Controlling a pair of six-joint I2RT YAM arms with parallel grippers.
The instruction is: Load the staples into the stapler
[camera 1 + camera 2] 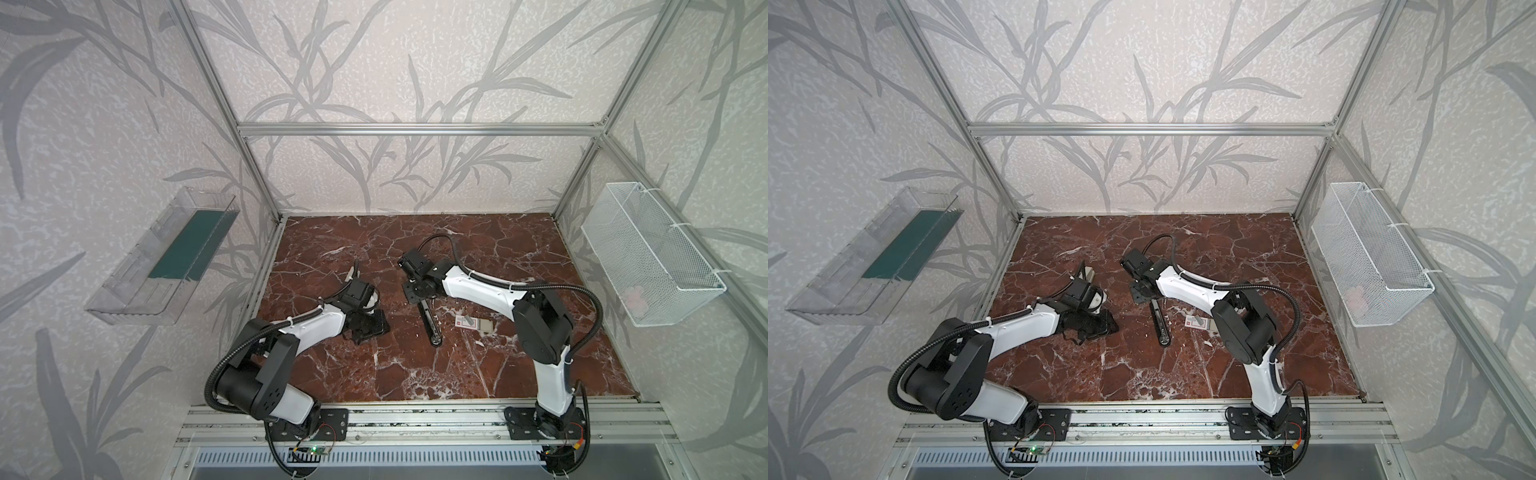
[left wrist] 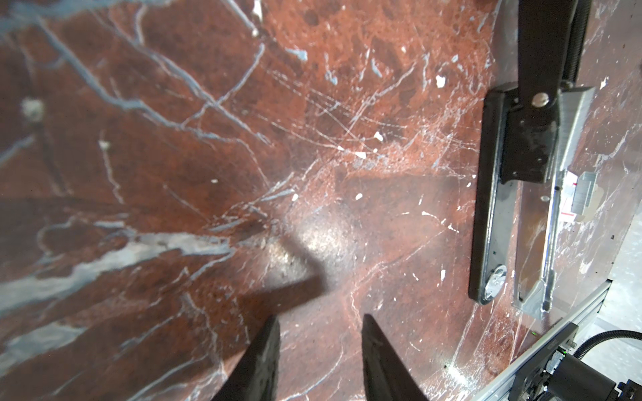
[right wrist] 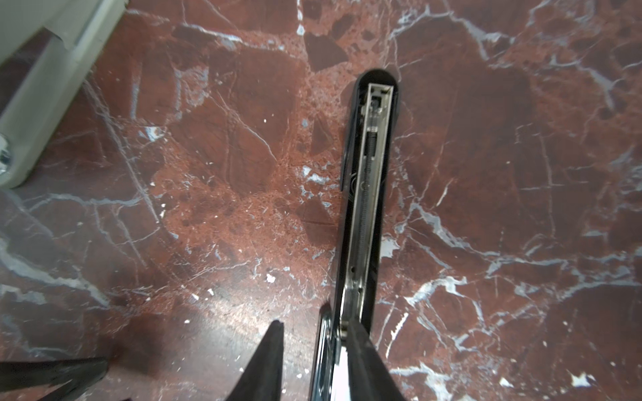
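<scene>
the red-brown marble table top (image 1: 415,374) is seen in both top views, and the stapler (image 1: 430,326) is laid on it near the middle. it is opened, with its silver rail (image 3: 370,180) turned up (a dark spring is visible along the rail).

well to the left of the stapler a clear plastic tray (image 1: 124,286) is fixed to the wall. well to the stapler's right a white wire basket (image 1: 648,257) is hung.

the left arm (image 1: 316,324) is bent in from the stapler's left and the right arm (image 1: 469,286) from its right.

the left gripper (image 2: 321,319) is held low, to the left of the stapler and apart from it. its fingers are spread, with only bare marble seen between them.

the right gripper (image 3: 314,324) is set over the stapler's middle. its fingers are parted: one finger (image 3: 361,354) is seen against the end of the rail, while the other finger (image 3: 267,354) is kept clear of the stapler, so no clamp is shown.

just to the right of the stapler a small white box (image 1: 478,325) with red print is laid flat. the staples (image 1: 468,320), a short silvery strip, are seen resting on the box, apart from the stapler and from both grippers.
</scene>
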